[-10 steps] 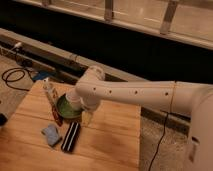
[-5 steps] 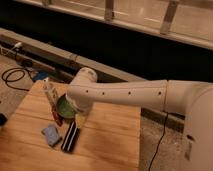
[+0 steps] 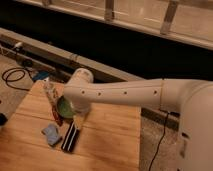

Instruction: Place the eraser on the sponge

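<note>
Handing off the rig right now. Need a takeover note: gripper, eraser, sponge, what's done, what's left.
Gripper: fingers open, holding nothing, well above the far end of the eraser.
Eraser: lies flat on the wooden table, just right of the sponge in the camera view.
Done: nothing grasped or placed yet.
Left: grasp the eraser, lift it, set it on the sponge.
</note>
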Action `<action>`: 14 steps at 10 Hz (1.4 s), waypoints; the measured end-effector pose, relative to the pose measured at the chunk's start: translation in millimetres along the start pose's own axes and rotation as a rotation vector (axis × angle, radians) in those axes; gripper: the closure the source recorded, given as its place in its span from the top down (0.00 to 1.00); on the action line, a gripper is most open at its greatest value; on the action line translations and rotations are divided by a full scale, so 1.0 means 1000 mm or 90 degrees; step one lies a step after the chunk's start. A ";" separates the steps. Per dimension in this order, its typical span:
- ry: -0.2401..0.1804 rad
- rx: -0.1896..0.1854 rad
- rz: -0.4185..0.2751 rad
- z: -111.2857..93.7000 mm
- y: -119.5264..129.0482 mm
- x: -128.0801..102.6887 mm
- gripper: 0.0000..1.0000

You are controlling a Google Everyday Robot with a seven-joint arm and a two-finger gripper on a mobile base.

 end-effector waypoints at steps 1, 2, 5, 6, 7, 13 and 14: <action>0.006 -0.006 -0.014 0.008 0.012 -0.002 0.80; 0.005 -0.018 -0.018 0.018 0.021 -0.005 0.80; -0.001 -0.049 -0.013 0.044 0.030 0.000 0.80; -0.007 -0.056 -0.009 0.050 0.032 0.000 0.80; -0.016 -0.068 0.000 0.063 0.033 0.003 0.80; -0.037 -0.030 0.286 0.069 0.032 0.022 0.80; -0.045 -0.020 0.334 0.067 0.031 0.025 0.80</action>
